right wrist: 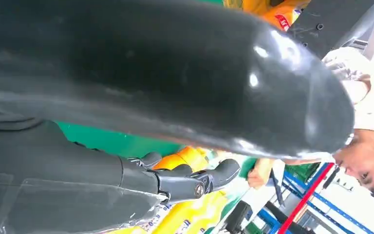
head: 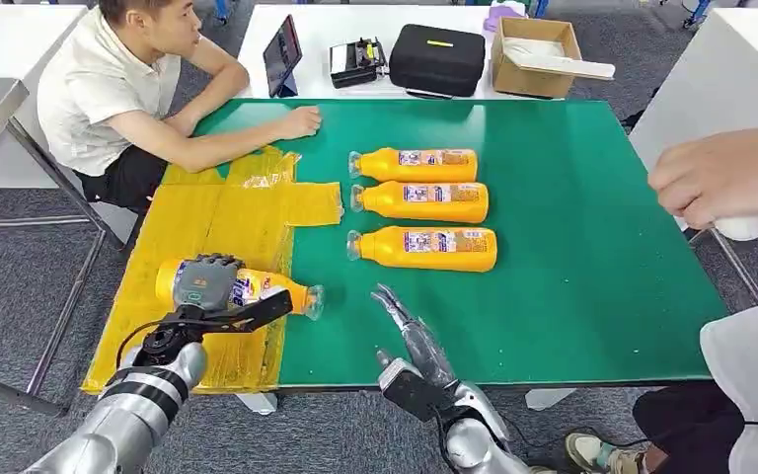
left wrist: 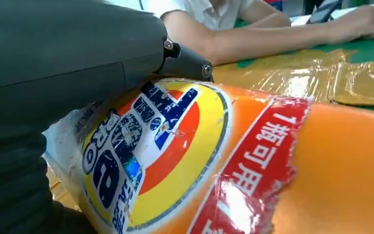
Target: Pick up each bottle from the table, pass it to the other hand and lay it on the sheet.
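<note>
The left hand is gripping one orange plastic detergent bottle lying on the yellow plastic sheet, while three orange bottles are waiting on the green table and the right hand is hovering with fingers spread, holding nothing.

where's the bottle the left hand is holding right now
In the head view, the held bottle lies at the near left on the yellow sheet, under the left hand.
</note>
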Robot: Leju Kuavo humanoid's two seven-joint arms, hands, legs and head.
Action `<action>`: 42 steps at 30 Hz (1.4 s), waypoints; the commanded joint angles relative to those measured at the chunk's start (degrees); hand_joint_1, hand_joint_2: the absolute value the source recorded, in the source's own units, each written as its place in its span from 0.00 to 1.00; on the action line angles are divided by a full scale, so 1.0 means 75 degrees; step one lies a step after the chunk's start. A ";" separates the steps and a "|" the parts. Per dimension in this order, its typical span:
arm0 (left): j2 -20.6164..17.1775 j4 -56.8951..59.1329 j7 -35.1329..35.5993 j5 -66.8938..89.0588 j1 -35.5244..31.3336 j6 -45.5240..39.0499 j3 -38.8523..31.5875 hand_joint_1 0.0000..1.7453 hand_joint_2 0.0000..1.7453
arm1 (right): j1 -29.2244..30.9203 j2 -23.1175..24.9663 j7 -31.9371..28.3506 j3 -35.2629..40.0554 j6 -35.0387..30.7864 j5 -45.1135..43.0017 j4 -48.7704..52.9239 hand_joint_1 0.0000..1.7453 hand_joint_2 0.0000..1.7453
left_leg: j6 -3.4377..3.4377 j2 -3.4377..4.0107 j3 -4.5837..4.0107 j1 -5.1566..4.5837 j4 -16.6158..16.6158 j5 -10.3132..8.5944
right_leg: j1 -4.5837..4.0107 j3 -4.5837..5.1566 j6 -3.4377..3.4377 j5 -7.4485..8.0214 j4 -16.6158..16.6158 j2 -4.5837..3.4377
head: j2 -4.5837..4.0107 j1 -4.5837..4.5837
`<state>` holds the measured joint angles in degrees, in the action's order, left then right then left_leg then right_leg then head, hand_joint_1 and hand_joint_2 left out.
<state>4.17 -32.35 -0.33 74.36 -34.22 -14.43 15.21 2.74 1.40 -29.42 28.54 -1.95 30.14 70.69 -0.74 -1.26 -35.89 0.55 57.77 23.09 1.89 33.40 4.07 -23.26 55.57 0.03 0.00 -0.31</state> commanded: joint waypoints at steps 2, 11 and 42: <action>-0.0013 0.0945 0.0049 0.0029 -0.0104 0.0179 0.0067 0.17 1.00 | 0.0163 0.0009 0.0011 -0.0128 0.0021 0.0010 -0.0269 0.00 0.00 | 0.0000 0.0029 0.0024 0.0005 -0.0005 0.0002 | -0.0011 -0.0020 -0.0031 0.0004 -0.0009 -0.0015 | 0.0000 0.0000; -0.0257 0.1466 -0.0180 -0.0579 -0.0303 0.1883 0.0297 0.00 1.00 | 0.0287 0.0015 -0.0133 -0.0205 -0.0006 0.0010 -0.0592 0.00 0.00 | 0.0000 0.0057 0.0056 0.0008 -0.0013 0.0005 | -0.0018 -0.0044 -0.0047 0.0010 -0.0019 -0.0036 | 0.0000 0.0000; -0.0040 -0.3230 -0.1084 -0.2694 0.2401 -0.0003 0.1044 0.00 1.00 | -0.0175 -0.0548 0.0324 -0.0417 -0.2173 0.1714 0.0703 0.00 0.00 | -0.0003 0.0020 0.0054 -0.0012 -0.0010 0.0016 | 0.0004 -0.0049 -0.0018 -0.0008 -0.0014 -0.0007 | 0.0000 0.0000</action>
<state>2.06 -36.31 -11.30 56.98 -31.57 -8.36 18.67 2.94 0.52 -29.46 27.30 -14.02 38.98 70.01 -0.72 -1.23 -35.65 0.49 57.76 23.12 1.92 33.22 4.09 -23.26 55.56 0.00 0.00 -0.31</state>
